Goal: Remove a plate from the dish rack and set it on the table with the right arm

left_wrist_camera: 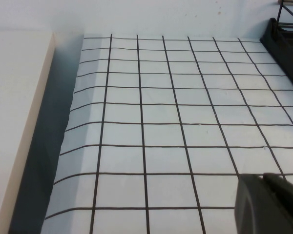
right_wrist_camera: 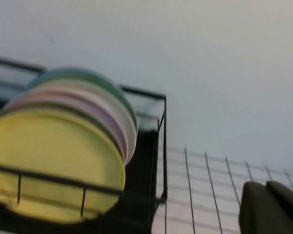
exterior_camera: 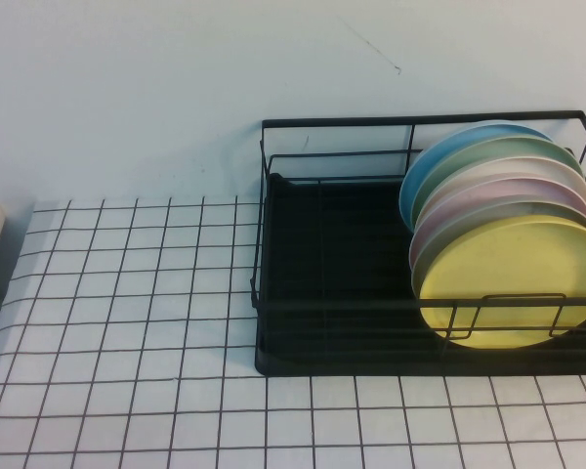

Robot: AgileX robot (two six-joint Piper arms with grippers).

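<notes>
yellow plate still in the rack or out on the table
In the rack. The yellow plate stands on edge at the front of the plate row inside the dish rack, behind its front wire. Nothing lies on the table.

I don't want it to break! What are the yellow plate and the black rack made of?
The yellow plate looks like matte plastic: flat colour, no shine. The black rack looks like thin coated metal wire over a dark tray, probably plastic.

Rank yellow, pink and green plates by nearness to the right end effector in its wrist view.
1. Yellow plate, stack front.
2. Pink plate, middle.
3. Green plate, rearward.
Right end effector: shut, outside the rack. Left end effector: over the table.
</notes>
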